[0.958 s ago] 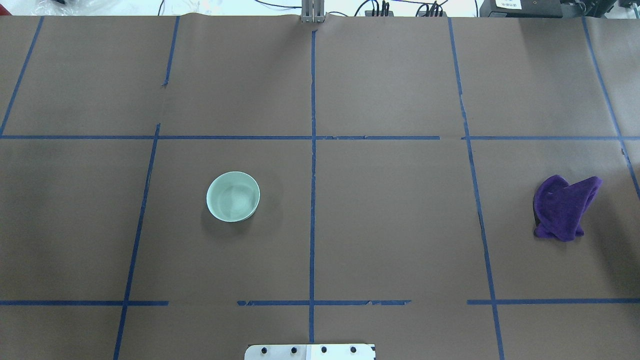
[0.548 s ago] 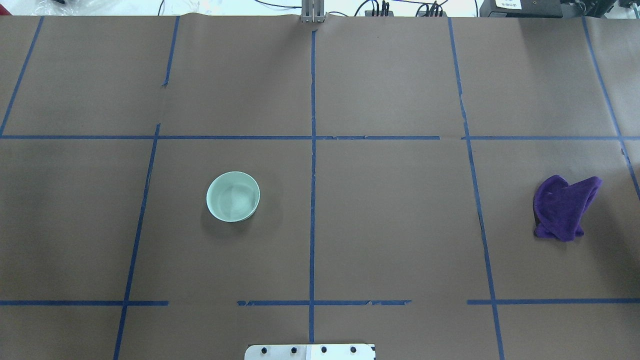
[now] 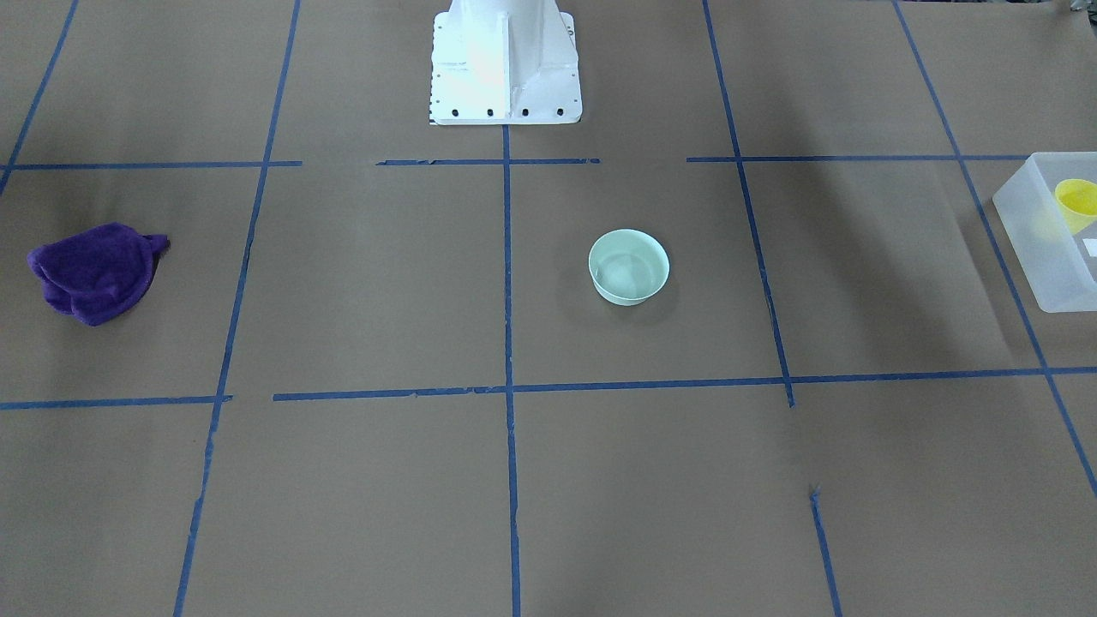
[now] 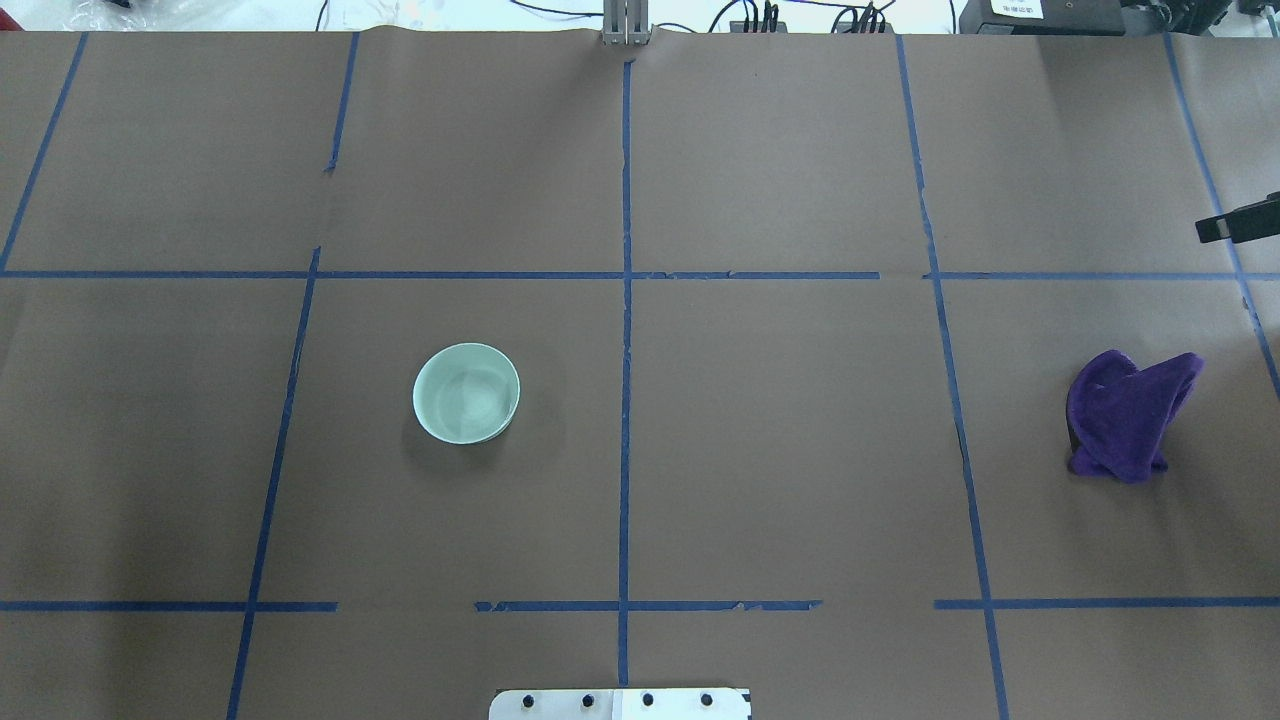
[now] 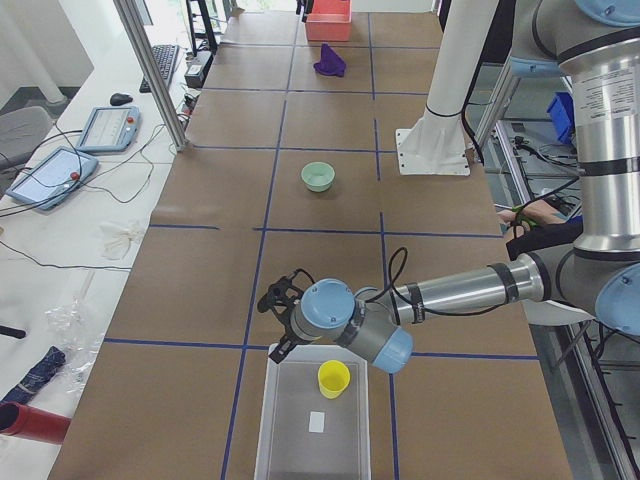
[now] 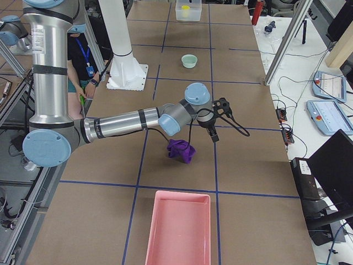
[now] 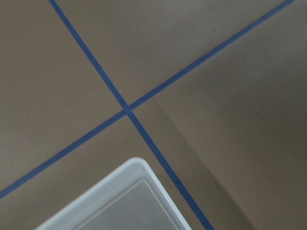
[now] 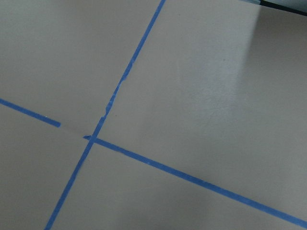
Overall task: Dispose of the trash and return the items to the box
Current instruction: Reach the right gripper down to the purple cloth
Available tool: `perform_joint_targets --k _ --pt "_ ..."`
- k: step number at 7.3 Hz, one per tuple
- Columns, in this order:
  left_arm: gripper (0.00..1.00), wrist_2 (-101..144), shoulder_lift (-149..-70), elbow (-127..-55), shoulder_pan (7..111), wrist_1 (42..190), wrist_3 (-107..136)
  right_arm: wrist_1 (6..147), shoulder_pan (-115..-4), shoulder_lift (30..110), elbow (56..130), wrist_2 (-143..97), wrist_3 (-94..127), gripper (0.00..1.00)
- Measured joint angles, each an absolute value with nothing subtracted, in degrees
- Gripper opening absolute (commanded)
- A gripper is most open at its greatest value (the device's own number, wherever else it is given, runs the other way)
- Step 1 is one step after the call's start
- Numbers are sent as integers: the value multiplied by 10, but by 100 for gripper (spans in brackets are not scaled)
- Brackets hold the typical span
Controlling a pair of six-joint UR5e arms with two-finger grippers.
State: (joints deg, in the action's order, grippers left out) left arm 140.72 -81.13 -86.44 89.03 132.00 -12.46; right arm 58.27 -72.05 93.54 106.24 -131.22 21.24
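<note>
cup (image 5: 333,378) in box (image 5: 290,440): put away | bowl (image 4: 466,392) on table (image 4: 800,450): goes in next | left gripper (image 5: 283,325) by box, right gripper (image 6: 216,124) by cloth (image 6: 181,150): both open

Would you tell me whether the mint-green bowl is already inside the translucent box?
No, the bowl sits on the brown table paper, apart from the box, which holds only the yellow cup.
</note>
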Motion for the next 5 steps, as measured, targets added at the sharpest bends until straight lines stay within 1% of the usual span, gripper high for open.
perform_joint_targets --k 1,2,3,4,5 --pt "100 1407 -836 -866 890 1295 -124 568 -683 962 1074 -1294 221 100" --pt "100 1407 -850 -870 890 1281 -123 548 -648 1003 1081 -1268 224 98" --pt "100 1407 -855 -877 891 1276 -123 527 -625 1038 1080 -1247 226 89" --pt "100 1407 -854 -884 891 1274 -123 512 -610 1062 1074 -1237 226 60" --pt "100 1408 -854 -888 892 1274 -123 504 -598 1074 1064 -1233 226 51"
